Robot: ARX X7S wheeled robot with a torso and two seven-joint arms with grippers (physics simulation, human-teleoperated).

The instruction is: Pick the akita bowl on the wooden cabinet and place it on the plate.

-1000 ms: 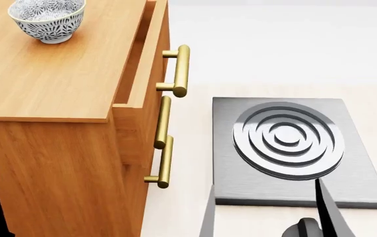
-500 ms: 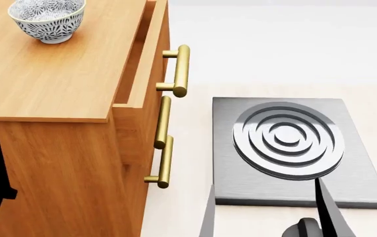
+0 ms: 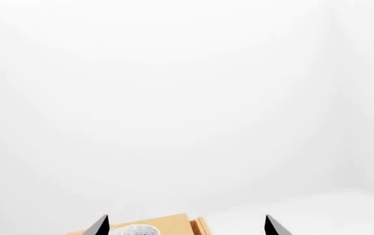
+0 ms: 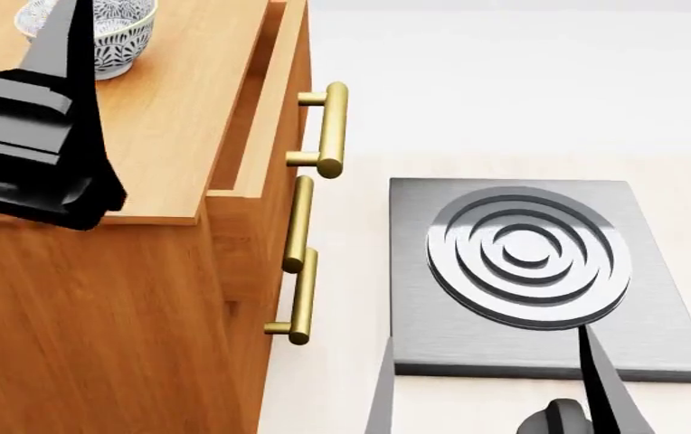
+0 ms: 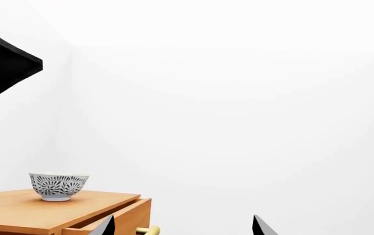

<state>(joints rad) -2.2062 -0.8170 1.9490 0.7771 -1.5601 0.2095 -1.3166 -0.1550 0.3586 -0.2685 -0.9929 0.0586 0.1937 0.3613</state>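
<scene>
— Head view first: where's the akita bowl (image 4: 117, 41)?
— Upright at the far left of the wooden cabinet (image 4: 165, 108) top, partly hidden behind the left gripper (image 4: 62, 54), which hangs high up, well short of the cabinet.
— Its fingers?
— Spread wide in the left wrist view, tips either side of the bowl.
— And the right gripper (image 4: 490, 380)?
— Low, near the grey stove (image 4: 659, 316), spread too. The cabinet's top drawer (image 4: 261, 117) stands slightly open.

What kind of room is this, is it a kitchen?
Probably a pretend kitchen in a simulator. A grey stove with a ringed burner sits on the pale floor, beside a wooden cabinet with a patterned bowl on top. The walls are blank white.
</scene>
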